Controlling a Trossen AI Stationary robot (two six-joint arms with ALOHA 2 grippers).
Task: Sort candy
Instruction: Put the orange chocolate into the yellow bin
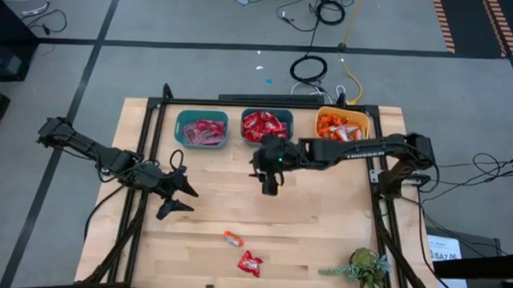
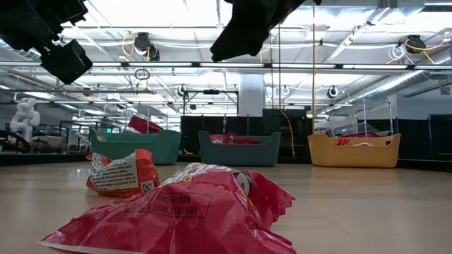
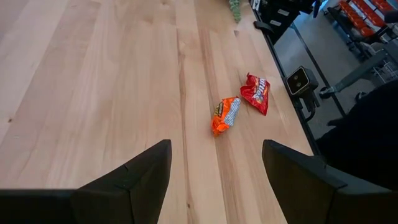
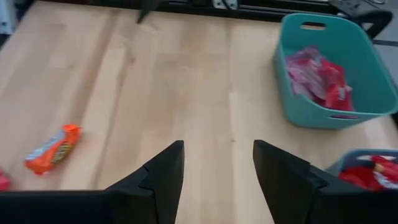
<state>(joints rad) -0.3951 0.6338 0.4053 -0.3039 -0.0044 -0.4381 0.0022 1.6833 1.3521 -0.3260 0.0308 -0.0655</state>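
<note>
Two crinkled foil candy packets are left on the smooth pale wooden table [image 1: 322, 215], near its front edge: an orange packet [image 1: 233, 238] and, just beside it, a red packet [image 1: 250, 263]. Three rounded plastic bins at the far edge are filled with sorted candy: pinkish [image 1: 202, 130], red [image 1: 266, 125], orange [image 1: 341, 126]. The left gripper [image 1: 179, 199] is held above the table's left side, jaws spread, empty. The right gripper [image 1: 270, 184] is held near the middle bin, jaws parted, nothing pinched.

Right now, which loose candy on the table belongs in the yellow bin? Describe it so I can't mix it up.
Start at the wooden table and go to its near edge, opposite the row of bins. Two wrapped candies lie there close together, left of the small potted plant. Yours is the orange candy, slimmer and nearer the bins than the red candy beside it.
</note>
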